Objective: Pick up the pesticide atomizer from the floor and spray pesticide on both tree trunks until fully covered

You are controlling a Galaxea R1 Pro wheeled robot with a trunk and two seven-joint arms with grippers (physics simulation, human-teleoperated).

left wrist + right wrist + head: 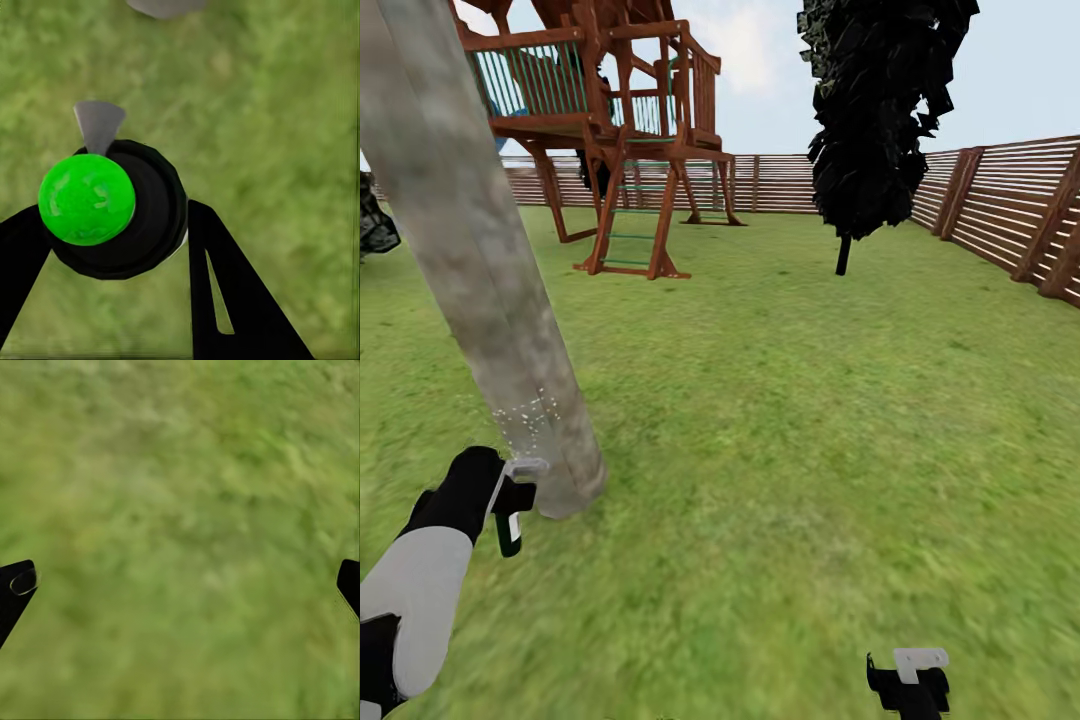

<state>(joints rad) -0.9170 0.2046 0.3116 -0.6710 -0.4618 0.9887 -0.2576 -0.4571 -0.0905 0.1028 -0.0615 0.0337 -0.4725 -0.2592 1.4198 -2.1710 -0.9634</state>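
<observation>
A thick mottled grey-tan tree trunk (480,270) leans across the left of the head view and meets the grass at its base (565,490). My left gripper (510,498) is shut on the pesticide atomizer (508,530), a small dark bottle held just beside the trunk's base, with its grey nozzle (528,465) toward the bark. A faint cloud of white pesticide specks (525,415) hangs on the trunk above the nozzle. In the left wrist view the atomizer (142,217) is black with a green top (86,199), between my left gripper's (112,251) black fingers (225,285). My right gripper (908,682) (180,592) hangs open over bare grass.
The garden lawn (790,400) stretches ahead. A wooden play tower with a ladder (630,150) stands at the back, and a dark narrow cypress (880,120) to its right. A brown slatted fence (1000,200) runs along the back and right side.
</observation>
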